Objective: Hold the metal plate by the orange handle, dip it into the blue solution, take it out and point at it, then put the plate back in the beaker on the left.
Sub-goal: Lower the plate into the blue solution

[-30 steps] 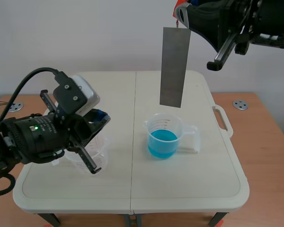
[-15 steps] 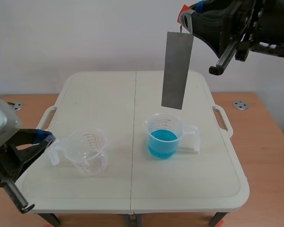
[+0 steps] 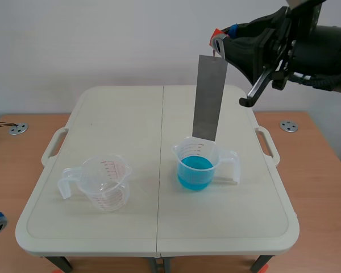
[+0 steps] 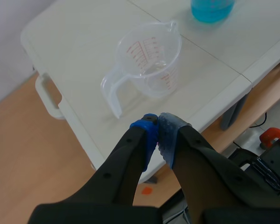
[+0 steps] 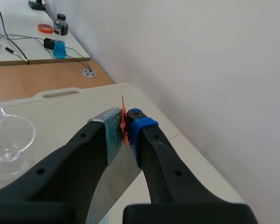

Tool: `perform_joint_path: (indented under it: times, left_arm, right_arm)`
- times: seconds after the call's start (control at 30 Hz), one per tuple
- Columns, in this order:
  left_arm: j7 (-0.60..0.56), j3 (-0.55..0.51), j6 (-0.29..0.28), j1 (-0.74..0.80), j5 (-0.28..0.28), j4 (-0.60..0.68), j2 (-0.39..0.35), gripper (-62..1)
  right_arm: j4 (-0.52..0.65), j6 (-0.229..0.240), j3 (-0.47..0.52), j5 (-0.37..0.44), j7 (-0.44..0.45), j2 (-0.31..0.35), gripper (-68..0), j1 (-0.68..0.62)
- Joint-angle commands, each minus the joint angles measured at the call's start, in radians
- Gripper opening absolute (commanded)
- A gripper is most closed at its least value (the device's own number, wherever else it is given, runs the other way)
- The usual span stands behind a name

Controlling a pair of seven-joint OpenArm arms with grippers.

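Note:
A long grey metal plate (image 3: pixel 209 97) hangs upright from its orange handle (image 3: pixel 216 33), which my right gripper (image 3: pixel 223 35) is shut on, high over the table. The plate's lower end sits just above the rim of the beaker of blue solution (image 3: pixel 196 166). In the right wrist view the orange handle (image 5: pixel 123 122) is pinched between the pads of the right gripper (image 5: pixel 124 124), the plate (image 5: pixel 106 186) dropping below. The empty clear beaker (image 3: pixel 104 182) stands at the left. My left gripper (image 4: pixel 157 132) is shut on nothing, high off the table's front-left corner, with the empty beaker (image 4: pixel 148 63) ahead of it.
The white folding table (image 3: pixel 159 227) stands on a wooden desk (image 3: pixel 321 170). Round metal discs (image 3: pixel 288 126) lie on the desk at both sides. A far desk with cables and small items (image 5: pixel 51 35) shows in the right wrist view.
The right gripper has lowered the plate toward the blue beaker. The left arm has pulled back from the empty beaker, out past the table's front-left corner.

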Motion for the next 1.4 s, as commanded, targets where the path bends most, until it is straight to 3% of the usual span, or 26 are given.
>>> perform_joint_path:
  times: [0.0,0.33,0.77,1.37]
  left_arm:
    - [-0.031,-0.025,0.003,0.014,-0.011,0.014,0.033,-58.0]
    - [-0.047,-0.102,0.002,0.092,-0.004,0.013,0.129,-58.0]
    - [-0.047,-0.102,-0.001,0.092,0.005,0.013,0.145,-58.0]
    - [-0.047,-0.102,-0.001,0.092,0.005,0.013,0.145,-58.0]
  right_arm:
    - [-0.006,0.006,-0.002,-0.004,0.024,-0.008,-66.2,0.012]
    - [-0.107,0.006,-0.052,-0.118,0.075,-0.061,-66.2,0.012]
    - [-0.299,0.006,-0.064,-0.33,0.207,-0.146,-66.2,0.012]
    - [-0.373,0.006,-0.073,-0.436,0.275,-0.146,-66.2,0.001]
